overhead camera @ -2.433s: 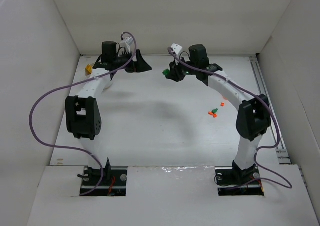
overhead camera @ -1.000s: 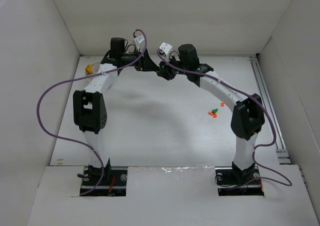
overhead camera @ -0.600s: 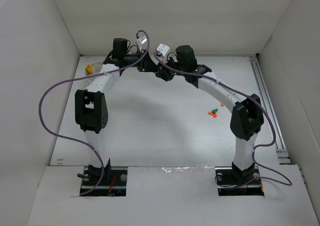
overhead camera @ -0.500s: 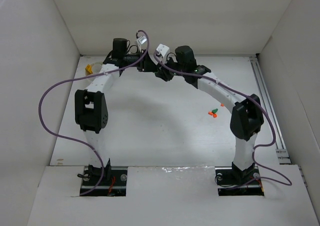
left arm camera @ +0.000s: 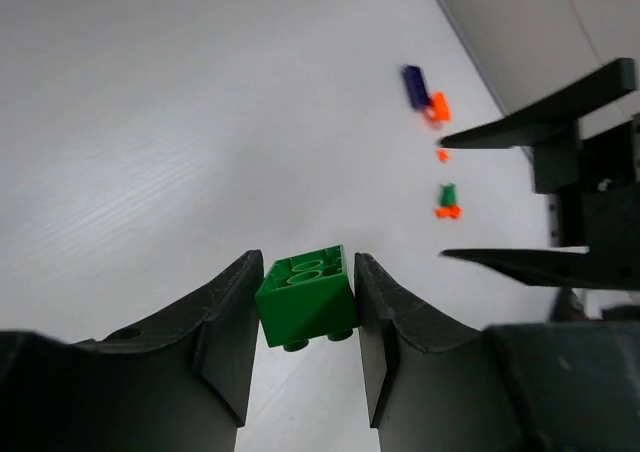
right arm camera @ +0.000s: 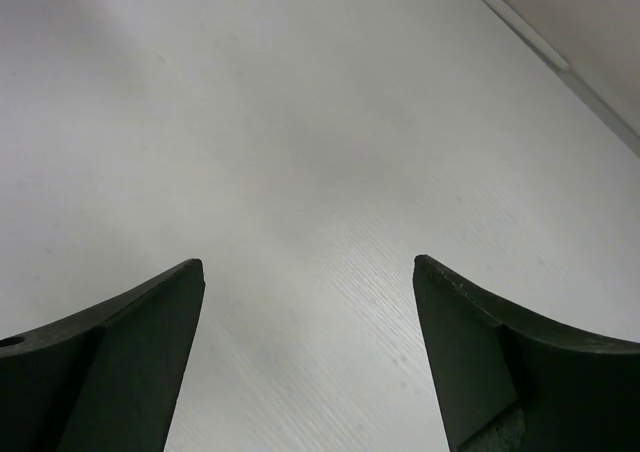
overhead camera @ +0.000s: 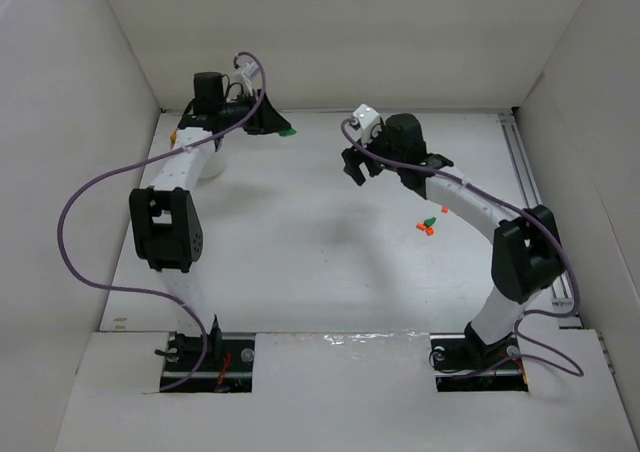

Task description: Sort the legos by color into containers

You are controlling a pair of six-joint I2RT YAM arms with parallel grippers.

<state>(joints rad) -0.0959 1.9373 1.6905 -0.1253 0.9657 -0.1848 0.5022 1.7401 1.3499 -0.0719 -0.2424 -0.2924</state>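
White counter (overhead camera: 300,257), white walls all round. Obs: left claw (left arm camera: 306,268) is clamping a green brick (left arm camera: 305,297) between both fingers, studs facing the camera, holding it clear of the surface near the far-left corner. The right claw (right arm camera: 307,267) is standing wide apart, gripping nothing, hovering over bare counter. The loose bricks (overhead camera: 428,224) (orange, green, dark blue) are lying well apart to the right. Judgement: green is being carried to its section. The bowl is not showing clearly, so the next move is calling for locating it first, then releasing low.
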